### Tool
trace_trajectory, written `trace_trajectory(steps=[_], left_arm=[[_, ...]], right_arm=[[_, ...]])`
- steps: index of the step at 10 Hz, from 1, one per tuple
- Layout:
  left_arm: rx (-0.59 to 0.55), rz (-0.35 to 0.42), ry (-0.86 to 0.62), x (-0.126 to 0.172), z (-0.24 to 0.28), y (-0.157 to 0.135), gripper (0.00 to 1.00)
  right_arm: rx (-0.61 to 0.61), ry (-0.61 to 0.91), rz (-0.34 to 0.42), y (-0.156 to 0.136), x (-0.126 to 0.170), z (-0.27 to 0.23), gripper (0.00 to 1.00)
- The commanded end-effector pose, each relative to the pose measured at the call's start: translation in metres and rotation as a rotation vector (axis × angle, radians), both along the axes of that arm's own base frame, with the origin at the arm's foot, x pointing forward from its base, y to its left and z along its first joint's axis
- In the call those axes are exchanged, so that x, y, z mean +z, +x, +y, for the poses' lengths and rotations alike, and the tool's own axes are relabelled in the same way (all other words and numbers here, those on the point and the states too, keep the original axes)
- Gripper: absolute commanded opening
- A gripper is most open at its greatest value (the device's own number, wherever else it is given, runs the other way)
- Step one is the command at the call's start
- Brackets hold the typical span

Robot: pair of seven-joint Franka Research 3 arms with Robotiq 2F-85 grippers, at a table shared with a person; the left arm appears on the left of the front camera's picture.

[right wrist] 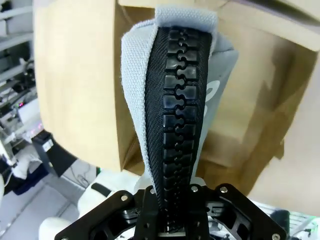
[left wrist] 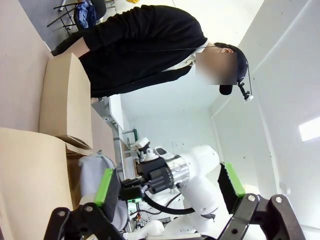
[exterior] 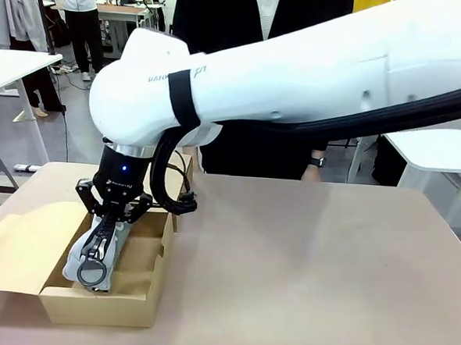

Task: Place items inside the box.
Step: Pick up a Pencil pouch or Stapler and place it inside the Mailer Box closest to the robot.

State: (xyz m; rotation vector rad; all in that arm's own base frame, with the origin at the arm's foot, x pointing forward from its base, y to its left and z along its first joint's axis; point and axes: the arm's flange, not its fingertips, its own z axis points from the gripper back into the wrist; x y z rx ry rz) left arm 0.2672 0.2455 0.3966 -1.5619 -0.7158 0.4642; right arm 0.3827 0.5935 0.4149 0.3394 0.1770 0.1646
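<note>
One item was as far as I could vouch for: the grey zip pencil case (exterior: 96,250), hanging at a slant from the right jaws, which were pressed together on its upper end with the black zip running up between them. My right arm (exterior: 299,75) had those jaws directly above the box (exterior: 101,309). The case's lower end, with its ring pull, sat down inside the walls below the jaws. Whether it touched the bottom I could not tell. The flap lid (exterior: 14,253) lay folded open, out to one side of the jaws and away from the person.

I judged the placing of this piece nearly done, with only the lowering and release left. Beside the case I made out just brown cardboard in the box, so I took the other items as yet to go in, though part of the floor was hidden behind the case.

The left jaws stood spread, green pads (left wrist: 105,186) wide apart and holding nothing, looking across at the case (left wrist: 92,175) and the arm carrying it.

The bench (exterior: 304,255) was a matte tan sheet. Across it, well beyond the jaws, a person in black (exterior: 224,16) stood close to the far edge. Behind were white tables and a grey floor.
</note>
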Motion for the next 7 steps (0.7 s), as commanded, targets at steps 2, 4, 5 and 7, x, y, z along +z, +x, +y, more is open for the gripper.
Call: trace_trajectory(steps=[2, 4, 5, 7], left_arm=[[-0.001, -0.02, 0.0, 0.001, -0.004, -0.003, 1.0], [-0.001, -0.02, 0.0, 0.001, -0.004, -0.003, 1.0], [-0.001, -0.02, 0.0, 0.001, -0.004, -0.003, 1.0], [-0.001, -0.02, 0.0, 0.001, -0.004, -0.003, 1.0]], right_arm=[[-0.008, -0.054, 0.046, 0.011, -0.012, 0.015, 0.07], [-0.017, -0.067, 0.088, 0.013, -0.029, 0.013, 0.07], [-0.024, -0.068, 0.097, 0.014, -0.036, 0.012, 0.07], [-0.05, -0.059, 0.098, 0.017, -0.042, 0.007, 0.07]])
